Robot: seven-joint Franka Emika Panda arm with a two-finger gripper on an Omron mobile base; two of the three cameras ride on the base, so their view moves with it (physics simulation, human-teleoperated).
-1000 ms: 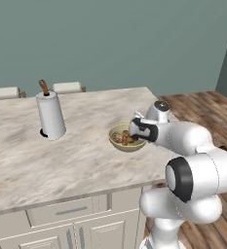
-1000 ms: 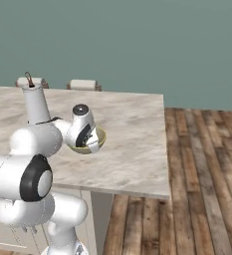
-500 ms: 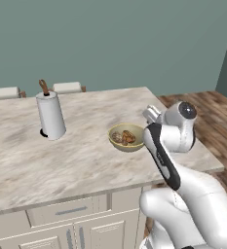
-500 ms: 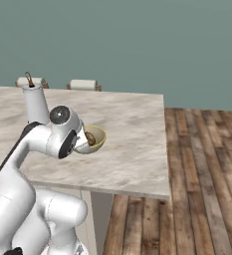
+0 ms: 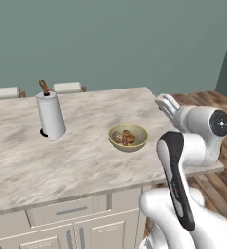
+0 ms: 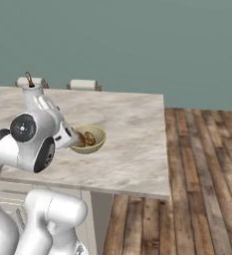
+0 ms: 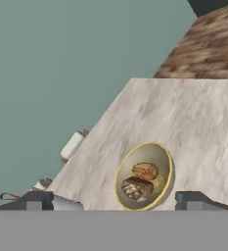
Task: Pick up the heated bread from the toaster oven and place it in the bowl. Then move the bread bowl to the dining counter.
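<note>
Two dark fingertips (image 7: pixel 34 201) rise at the bottom corners of the hand view, spread wide apart with nothing between them; the gripper (image 7: pixel 115 203) hangs just in front of the bowl (image 7: pixel 145 176) and touches nothing. In the left base view the bowl (image 5: pixel 128 137) sits right of centre on the dining counter (image 5: pixel 76 160), apart from the arm at the lower right of the frame. In the right base view the bowl (image 6: pixel 89 139) lies left of centre, partly behind the white arm.

The bread (image 7: pixel 140 181) lies inside the bowl as brown pieces; they show in the left base view too (image 5: pixel 123 137).

Further in, left of centre in the left base view, a paper towel roll (image 5: pixel 51 116) stands upright on the counter, well apart from the bowl. The counter (image 6: pixel 132 144) ends at the right of centre in the right base view, where a wooden floor (image 6: pixel 197 189) fills the right side. Beyond the counter, chair backs (image 5: pixel 66 87) show at its far edge, before a teal wall (image 5: pixel 115 44).
</note>
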